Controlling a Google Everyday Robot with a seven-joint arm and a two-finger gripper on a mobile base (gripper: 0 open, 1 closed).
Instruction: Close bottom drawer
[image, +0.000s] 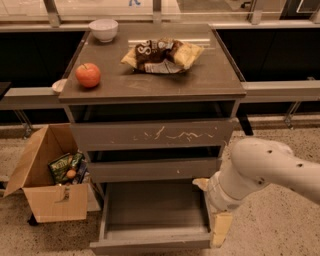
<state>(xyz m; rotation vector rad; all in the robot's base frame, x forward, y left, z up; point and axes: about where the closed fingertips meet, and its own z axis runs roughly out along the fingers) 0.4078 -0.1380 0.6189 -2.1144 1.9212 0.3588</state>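
The bottom drawer (155, 212) sits at the foot of the cabinet (150, 87), under two other drawers, and it is pulled well out towards the camera. Its bare floor is in full view and nothing lies in it. So the job has not landed yet: by my reading the closing push is all to come, the whole slide back into the cabinet.

The gripper (220, 226) is down low at the drawer's right front corner, just beside the side wall, with the big white arm (265, 162) bending in from the right. The gripper is spread wide open, and I cannot say if it touches the wood.

Orientation now. The drawer's long axis runs left to right across the picture, parallel to the cabinet face. Its plain narrow front (150, 244) faces the camera, right at the bottom edge of the view. The push it needs goes away from the camera, straight in under the middle drawer (152, 169).

Above that, the scratched top drawer (152, 134) also stands a little proud. On the cabinet's top are an apple (88, 75), a white bowl (103, 29) and a snack bag (162, 54). A cardboard box (47, 202) stands on the floor to the left.
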